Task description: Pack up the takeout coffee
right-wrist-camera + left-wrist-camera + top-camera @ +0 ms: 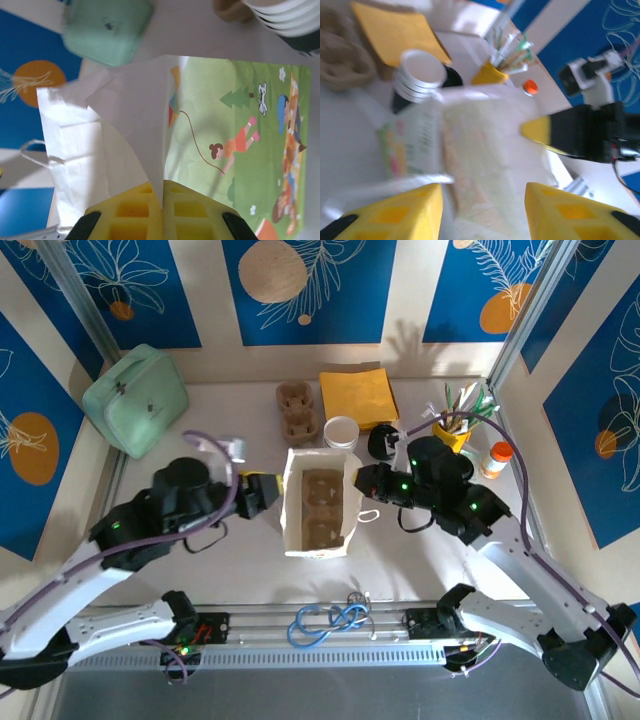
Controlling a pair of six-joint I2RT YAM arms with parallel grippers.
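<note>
Standing open at the middle of the desk (420,560), the paper bag (318,546) is steadied by its right wall, pinched in the closed right gripper (162,210), likely so the paper cups (341,432) can be loaded; the left gripper (485,200) is held parted beside its left wall, gripping nothing

The left gripper (262,492) sits just outside the left wall of the open white paper bag (293,510), yellow fingers pointing at it. The right gripper (362,480) meets the bag's right wall at the rim. Between the 2 grippers, inside the bag, lies a brown cup carrier (320,508). Beyond the right gripper stand stacked white cups (341,432) and yellow napkins (358,396); beyond the left, a mint case (135,398).
</note>
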